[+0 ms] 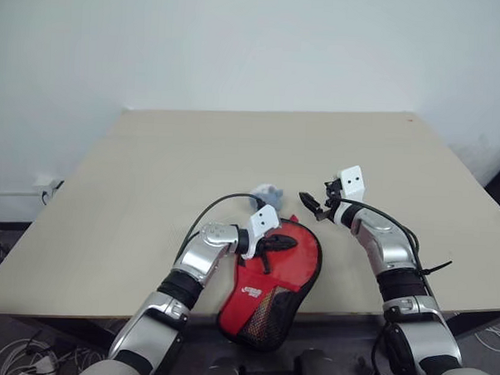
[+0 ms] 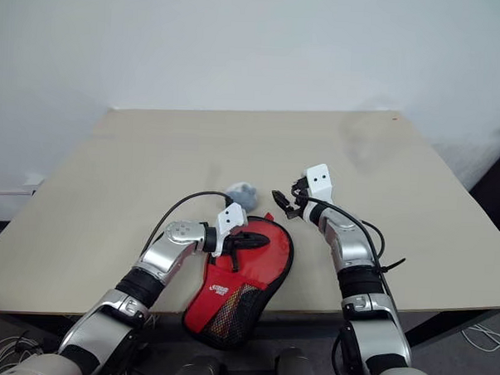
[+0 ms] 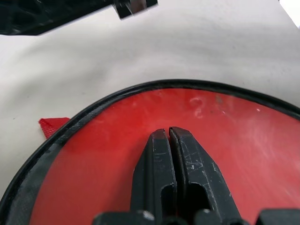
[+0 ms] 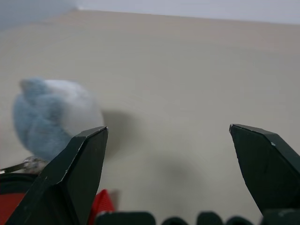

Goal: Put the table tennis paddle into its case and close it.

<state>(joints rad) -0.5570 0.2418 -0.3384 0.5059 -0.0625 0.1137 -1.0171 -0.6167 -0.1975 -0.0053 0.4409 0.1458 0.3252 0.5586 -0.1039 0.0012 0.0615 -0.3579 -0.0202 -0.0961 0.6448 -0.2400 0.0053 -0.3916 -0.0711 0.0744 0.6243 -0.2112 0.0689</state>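
Note:
The case [image 1: 265, 317] lies at the table's front edge, clear window up, with its black mesh end hanging over the edge. The table tennis paddle [image 1: 303, 260] shows red through that window, and the case's own red fabric has a small white logo near the mesh. My left gripper [image 1: 292, 239] is shut with nothing between its fingers, its tips low over the window [image 3: 243, 140] inside the black rim [image 3: 117, 93]. The grey-blue puff [image 1: 267, 192] rests on the table just beyond the case. My right gripper [image 1: 309, 203] stands open above the table to the right of the puff [image 4: 51, 117], holding nothing.
The beige table [image 1: 235, 145] stretches away to a white wall. A small red tab [image 3: 49, 127] sticks out from the case's rim. A cable and socket [image 1: 47, 189] sit low on the wall at the left.

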